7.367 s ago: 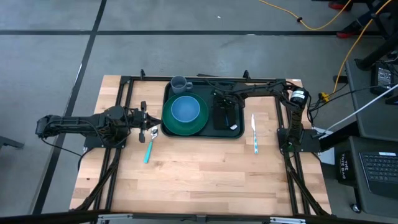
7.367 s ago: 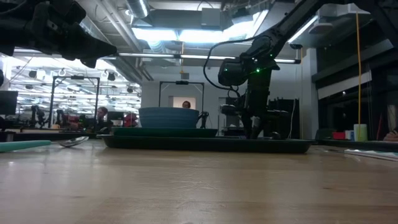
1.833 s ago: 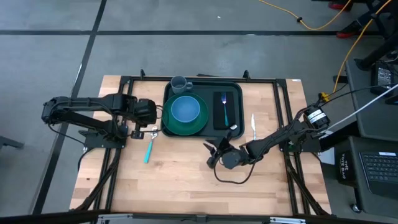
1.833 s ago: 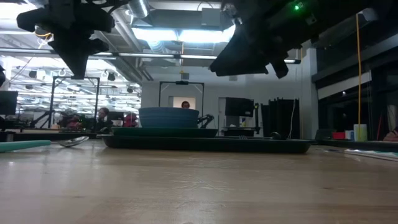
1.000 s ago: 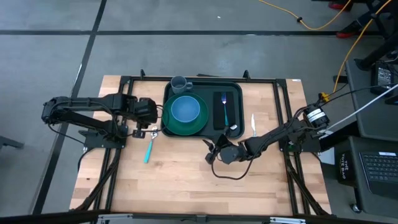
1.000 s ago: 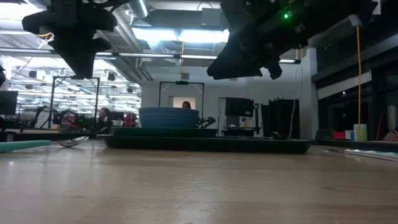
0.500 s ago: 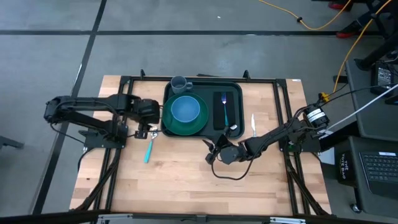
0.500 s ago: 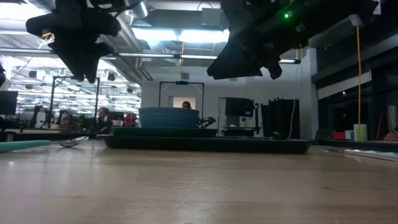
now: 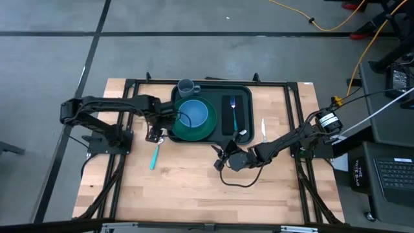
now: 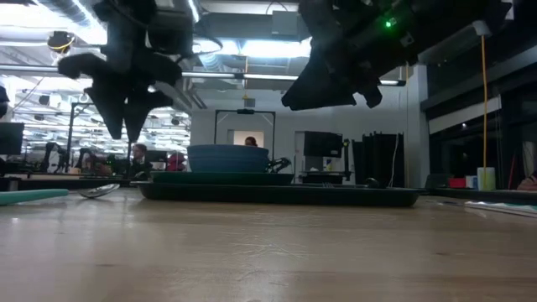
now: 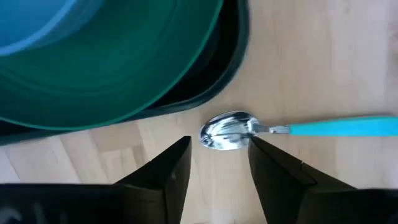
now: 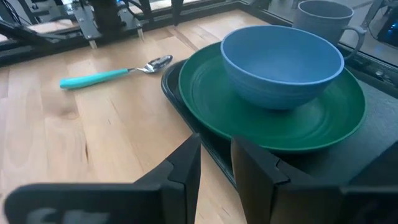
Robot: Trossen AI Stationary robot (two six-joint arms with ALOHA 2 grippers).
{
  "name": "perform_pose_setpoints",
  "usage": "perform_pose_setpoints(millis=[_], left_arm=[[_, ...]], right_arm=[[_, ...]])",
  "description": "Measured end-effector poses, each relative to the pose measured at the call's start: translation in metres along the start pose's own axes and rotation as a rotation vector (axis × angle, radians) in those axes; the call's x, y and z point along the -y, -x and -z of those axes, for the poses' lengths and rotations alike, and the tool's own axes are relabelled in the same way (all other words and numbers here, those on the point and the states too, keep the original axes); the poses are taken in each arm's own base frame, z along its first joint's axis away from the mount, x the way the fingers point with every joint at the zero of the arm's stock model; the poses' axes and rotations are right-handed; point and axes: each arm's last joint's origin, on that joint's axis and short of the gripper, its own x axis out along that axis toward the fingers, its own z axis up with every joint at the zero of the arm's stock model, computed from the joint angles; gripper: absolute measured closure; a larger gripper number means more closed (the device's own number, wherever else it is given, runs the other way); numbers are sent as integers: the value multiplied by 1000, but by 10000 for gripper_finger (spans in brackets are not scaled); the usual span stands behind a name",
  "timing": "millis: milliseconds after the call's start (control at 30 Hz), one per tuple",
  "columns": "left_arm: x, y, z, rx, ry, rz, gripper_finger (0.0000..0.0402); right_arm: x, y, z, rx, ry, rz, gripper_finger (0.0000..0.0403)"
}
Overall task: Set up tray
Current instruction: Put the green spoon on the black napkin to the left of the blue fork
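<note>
My left wrist view shows my open left gripper (image 11: 217,165) above the spoon (image 11: 227,132); tray (image 9: 210,140) holds plate (image 9: 192,131), bowl (image 9: 192,114), fork (image 9: 233,110); my right gripper's (image 9: 220,157) jaws are slightly parted, empty.

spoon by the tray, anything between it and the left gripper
Nothing visible does. The left gripper hangs open right above the spoon, its bowl showing in the gap between the fingers, on bare wood beside the tray. The right gripper waits in front of the tray.

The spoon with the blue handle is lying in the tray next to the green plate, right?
Not quite. The spoon lies on the wooden table, just outside the tray, beside the green plate. The high view shows it.
</note>
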Motion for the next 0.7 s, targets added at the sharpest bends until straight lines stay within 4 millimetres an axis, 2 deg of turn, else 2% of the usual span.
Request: perform_pose_setpoints(millis=[700], left_arm=[[-38, -52, 1, -203, 21, 98, 247]], right_arm=[[2, 0, 4, -31, 37, 17, 308]])
